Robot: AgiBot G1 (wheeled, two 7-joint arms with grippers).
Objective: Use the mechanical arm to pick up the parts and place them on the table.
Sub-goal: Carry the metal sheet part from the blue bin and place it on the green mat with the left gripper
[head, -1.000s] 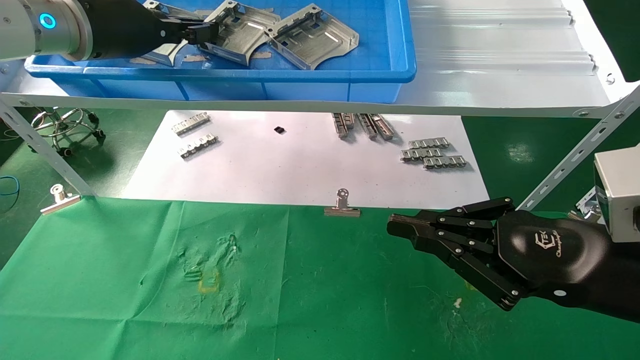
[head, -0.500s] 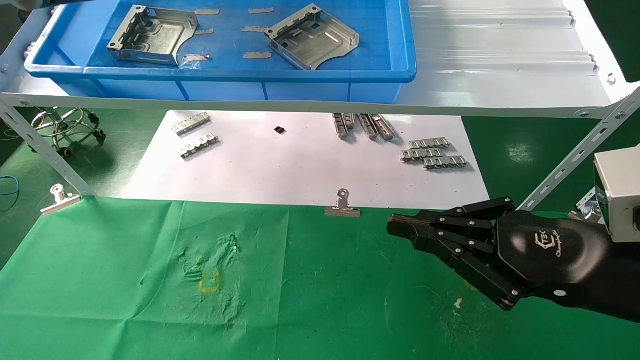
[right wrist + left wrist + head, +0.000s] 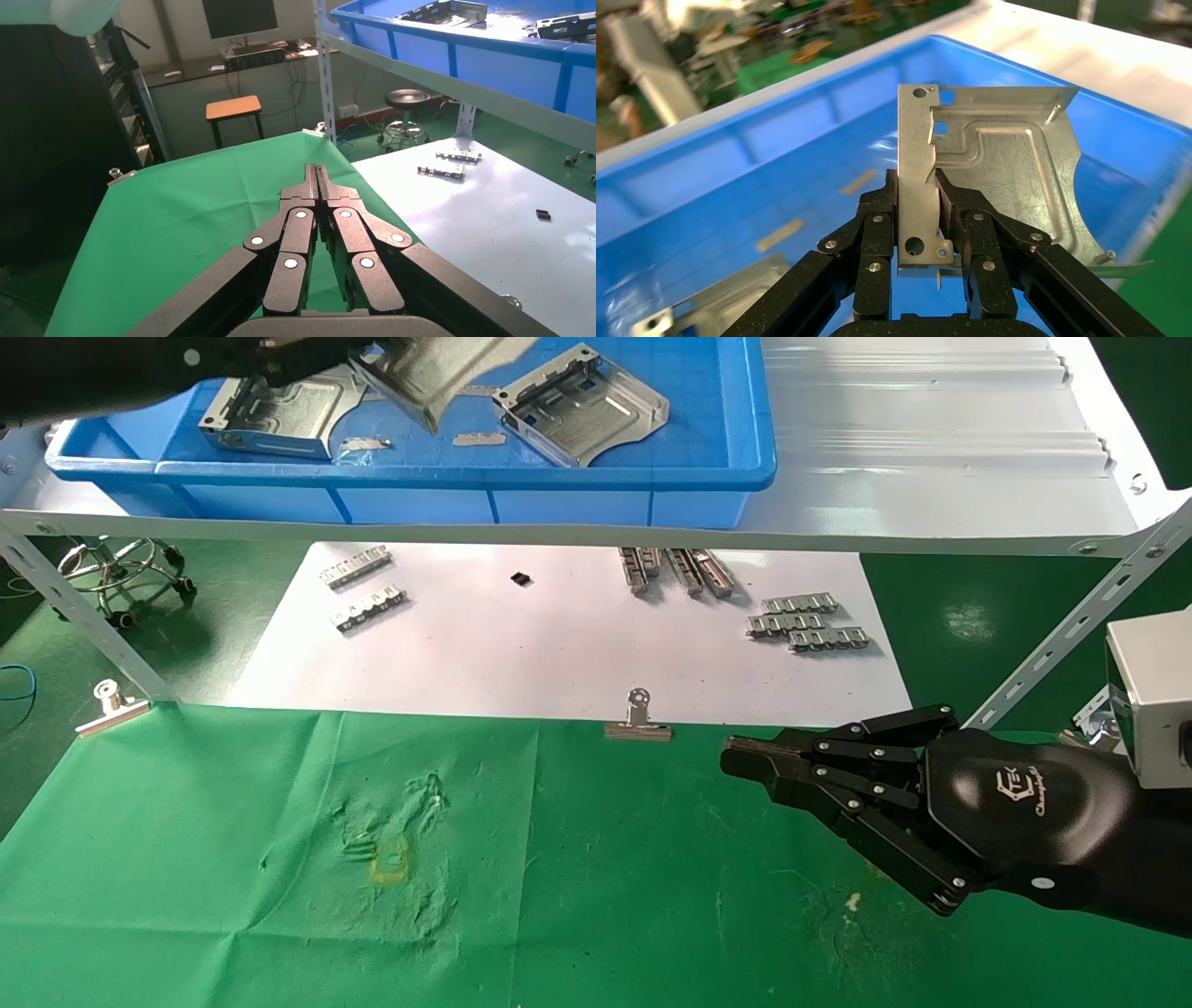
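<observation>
While the left gripper (image 3: 918,210) hangs above the blue bin (image 3: 596,477) on the pale grey metal shelf (image 3: 931,477), its black fingers (image 3: 877,232) pinch the upturned side wall of one silver sheet-metal part (image 3: 989,161), holding it clear of the bin floor with its embossed groove and curved edge in plain sight in the left wrist view. From the head view this lifted part (image 3: 438,370) shows at the top edge, over the bin's left half, and the arm holding it is a dark shape in the top left corner. Two more parts lie inside the bin: one (image 3: 279,416) at the left, partly beneath the lifted plate, and one (image 3: 582,404) nearer the middle, apart from the first. Below the shelf, a white paper sheet (image 3: 559,654) carries several small toothed strips (image 3: 805,621), and a silver binder clip (image 3: 638,719) sits at the paper's front edge where the green cloth counter (image 3: 605,896) begins. Another binder clip (image 3: 110,705) lies at the cloth's left corner. Over the right part of the counter the right gripper (image 3: 745,761) is parked, its fingers (image 3: 302,232) pressed together around nothing.
</observation>
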